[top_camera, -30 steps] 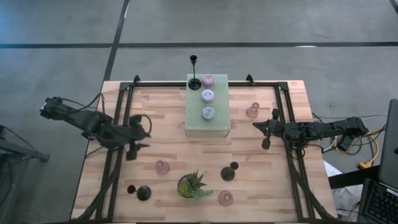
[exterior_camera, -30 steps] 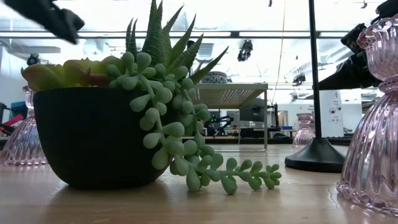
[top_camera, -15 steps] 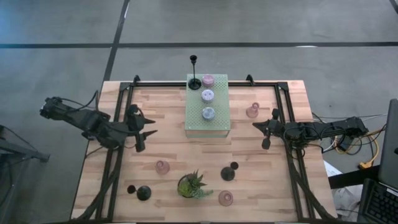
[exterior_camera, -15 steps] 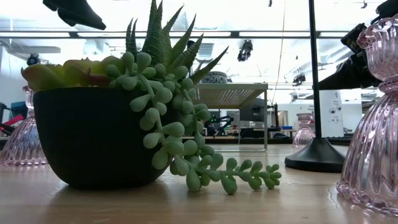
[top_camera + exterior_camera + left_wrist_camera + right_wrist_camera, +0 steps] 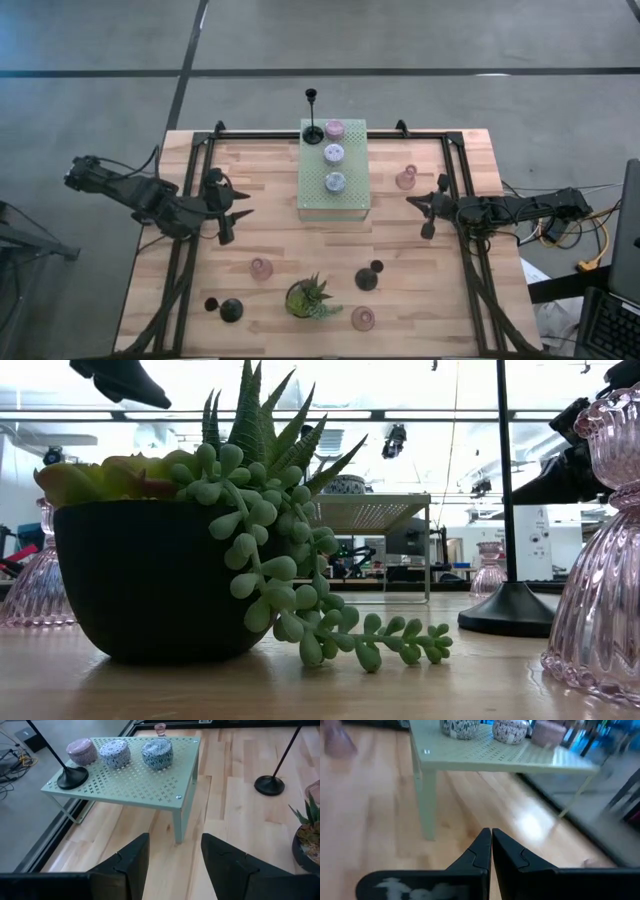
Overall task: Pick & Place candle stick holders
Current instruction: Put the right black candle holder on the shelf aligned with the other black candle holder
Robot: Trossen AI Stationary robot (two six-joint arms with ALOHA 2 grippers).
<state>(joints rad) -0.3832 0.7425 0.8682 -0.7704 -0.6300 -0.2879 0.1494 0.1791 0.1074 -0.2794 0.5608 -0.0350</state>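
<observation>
The candle stick holders are spread over the table [image 5: 440, 300]: on the pale green perforated box [image 5: 352, 170] stand one black holder [image 5: 313, 133] at its far left corner and three squat round ones in a row [image 5: 334, 154], while three pink glass holders [image 5: 261, 268] and two more black ones [image 5: 367, 279] stand on the wood around the spiky potted plant [image 5: 309, 297]. In the low view the plant fills most of the picture, hides the table behind it, and one pink holder [image 5: 600, 550] is cut off at the edge. The left gripper [image 5: 234, 213] hangs left of the box, its fingers [image 5: 131, 862] apart and holding nothing. The right gripper [image 5: 424, 215] waits right of the box, fingers pressed together, empty.
</observation>
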